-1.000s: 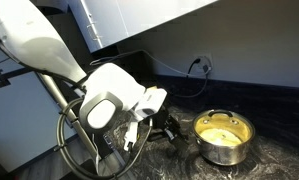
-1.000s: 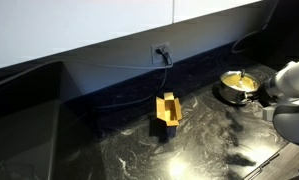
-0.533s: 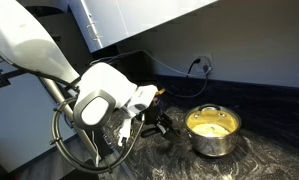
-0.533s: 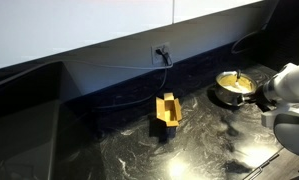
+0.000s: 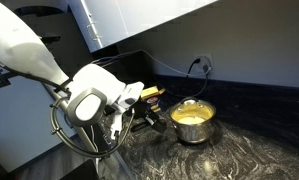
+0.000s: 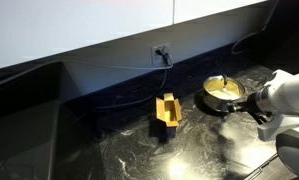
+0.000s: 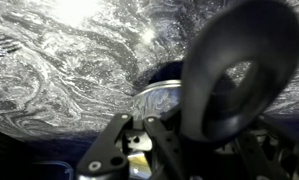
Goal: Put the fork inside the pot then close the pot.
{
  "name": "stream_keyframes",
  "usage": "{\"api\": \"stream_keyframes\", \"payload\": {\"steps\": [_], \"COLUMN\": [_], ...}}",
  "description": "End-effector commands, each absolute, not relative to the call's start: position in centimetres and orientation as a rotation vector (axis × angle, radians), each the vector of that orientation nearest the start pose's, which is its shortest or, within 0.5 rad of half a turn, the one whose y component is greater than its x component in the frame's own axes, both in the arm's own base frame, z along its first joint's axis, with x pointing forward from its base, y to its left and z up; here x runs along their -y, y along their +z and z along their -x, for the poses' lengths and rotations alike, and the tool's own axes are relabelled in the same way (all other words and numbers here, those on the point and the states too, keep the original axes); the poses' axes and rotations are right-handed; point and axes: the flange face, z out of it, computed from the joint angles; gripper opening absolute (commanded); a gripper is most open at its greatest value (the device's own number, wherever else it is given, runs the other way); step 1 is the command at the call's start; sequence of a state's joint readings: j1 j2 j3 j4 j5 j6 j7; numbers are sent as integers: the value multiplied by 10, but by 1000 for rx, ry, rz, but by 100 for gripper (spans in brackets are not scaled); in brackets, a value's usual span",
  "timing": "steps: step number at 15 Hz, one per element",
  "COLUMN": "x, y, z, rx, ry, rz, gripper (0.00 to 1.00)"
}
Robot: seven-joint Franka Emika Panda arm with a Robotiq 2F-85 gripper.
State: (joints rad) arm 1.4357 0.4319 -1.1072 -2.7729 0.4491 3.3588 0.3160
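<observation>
The hand (image 5: 141, 113) is clamped almost shut, and since it sits at one of the pot's short black loop handles, I judge that it grips that handle, a hold that suits shifting the pot rather than filling it. The pot (image 5: 192, 120) stands upright on the dark marbled worktop (image 6: 119, 155), toward its back edge and below the wall socket (image 6: 161, 52). Its pale yellow inside is open, which is what the fork needs. No lid shows on the pot. A small tined metal piece at the edge of the wrist view may be the fork (image 7: 1, 45), lying flat on the worktop well apart from the pot, though it is too small to be sure. A yellow cardboard box (image 6: 167, 108) stands near the pot along the back edge, clear of the handle
</observation>
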Motion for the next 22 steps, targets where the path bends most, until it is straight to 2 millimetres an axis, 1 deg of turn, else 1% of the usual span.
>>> {"api": "stream_keyframes", "payload": {"steps": [1, 7, 11, 15, 22], "x": [-75, -110, -126, -130, -125], "y": [237, 238, 237, 233, 230], "z": [-410, -404, -402, -398, -396], "rx": [-386, -167, -43, 1, 30], "ry": [-1013, -992, -952, -911, -841], "rz": [3140, 3143, 3153, 3167, 3196], "gripper": [2, 2, 2, 2, 2]}}
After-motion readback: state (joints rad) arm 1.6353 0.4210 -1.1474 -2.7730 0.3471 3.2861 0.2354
